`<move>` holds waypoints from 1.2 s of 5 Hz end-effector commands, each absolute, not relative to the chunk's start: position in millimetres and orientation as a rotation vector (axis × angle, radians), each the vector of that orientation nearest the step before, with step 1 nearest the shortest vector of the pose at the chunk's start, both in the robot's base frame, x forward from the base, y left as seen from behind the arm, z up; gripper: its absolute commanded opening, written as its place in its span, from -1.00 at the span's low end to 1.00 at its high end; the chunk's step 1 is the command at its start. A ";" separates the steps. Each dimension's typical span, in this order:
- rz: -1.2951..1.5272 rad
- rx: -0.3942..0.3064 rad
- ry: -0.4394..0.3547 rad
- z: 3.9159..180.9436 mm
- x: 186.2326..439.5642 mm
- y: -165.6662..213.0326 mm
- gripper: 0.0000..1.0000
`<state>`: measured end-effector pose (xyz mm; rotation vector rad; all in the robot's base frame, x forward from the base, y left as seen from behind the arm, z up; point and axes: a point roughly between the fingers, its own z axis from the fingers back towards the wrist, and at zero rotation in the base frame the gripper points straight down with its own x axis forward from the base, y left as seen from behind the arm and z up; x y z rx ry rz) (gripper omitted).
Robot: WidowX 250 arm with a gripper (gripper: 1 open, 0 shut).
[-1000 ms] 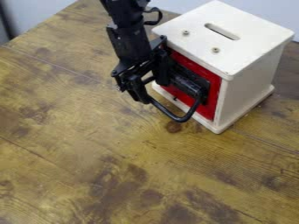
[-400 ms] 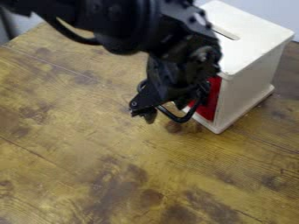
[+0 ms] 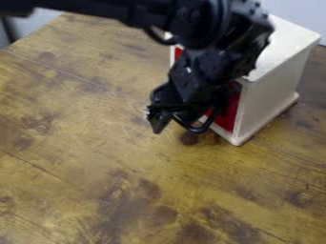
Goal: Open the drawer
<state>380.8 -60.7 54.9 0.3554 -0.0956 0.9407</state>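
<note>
While the black robot gripper (image 3: pixel 163 112) has been brought low over the black loop handle of the red box drawer (image 3: pixel 227 116), still shut in the cream-white cabinet (image 3: pixel 270 93), its grip cannot be told, so pulling should wait.

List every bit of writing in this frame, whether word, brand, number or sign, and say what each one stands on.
No readable text anywhere.
Cabinet: no lettering shows on its visible faces.
Red drawer: mostly hidden behind the arm; no marking shows on the part in view.
Robot arm: dark and blurred; any print would be too unclear to read.
</note>
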 end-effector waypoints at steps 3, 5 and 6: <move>0.869 -0.292 -0.100 69.7 377.0 -33.9 -1.00; 0.770 0.077 -0.369 76.5 368.9 -38.8 -1.00; 0.807 0.185 -0.164 63.7 365.3 -35.4 -1.00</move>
